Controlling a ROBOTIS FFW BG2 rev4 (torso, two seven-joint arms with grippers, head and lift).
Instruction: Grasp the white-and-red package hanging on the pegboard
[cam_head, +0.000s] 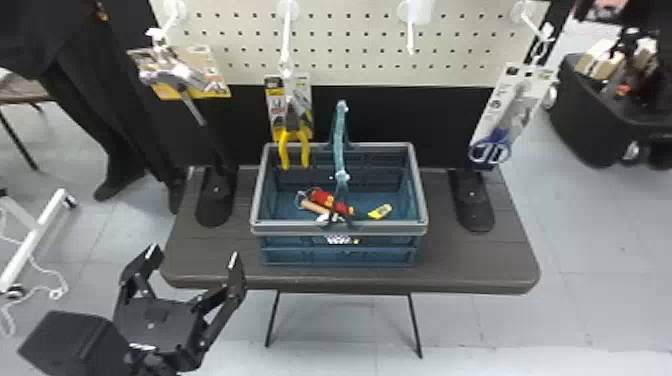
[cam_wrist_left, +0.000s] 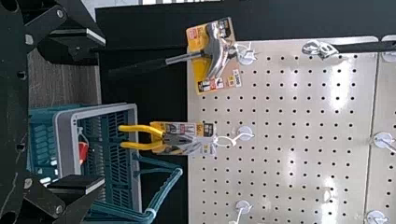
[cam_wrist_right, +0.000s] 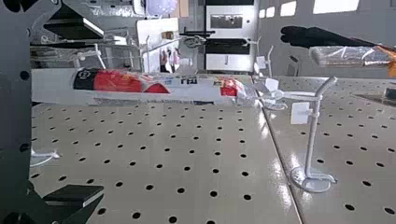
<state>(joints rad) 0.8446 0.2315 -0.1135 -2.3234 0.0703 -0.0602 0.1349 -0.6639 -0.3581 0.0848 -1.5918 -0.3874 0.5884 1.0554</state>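
The white-and-red package (cam_wrist_right: 140, 86) hangs from a white hook (cam_wrist_right: 275, 93) on the cream pegboard (cam_wrist_right: 187, 149). My right gripper (cam_wrist_right: 100, 112) is open, and the package's lower end lies between its fingers, nearer one finger, with no contact visible. In the head view a white package (cam_head: 510, 110) with blue-handled scissors hangs at the board's right end. My left gripper (cam_head: 193, 256) is open and parked low at the table's front left corner, far from the board, with nothing between its fingers (cam_wrist_left: 84, 35).
A blue basket (cam_head: 340, 230) holding small tools stands mid-table. A pliers package (cam_head: 290, 115) and a hammer package (cam_head: 175, 70) hang further left on the board. One empty hook (cam_wrist_right: 313, 140) sticks out beside the package. Black board feet (cam_head: 470, 200) rest on the table.
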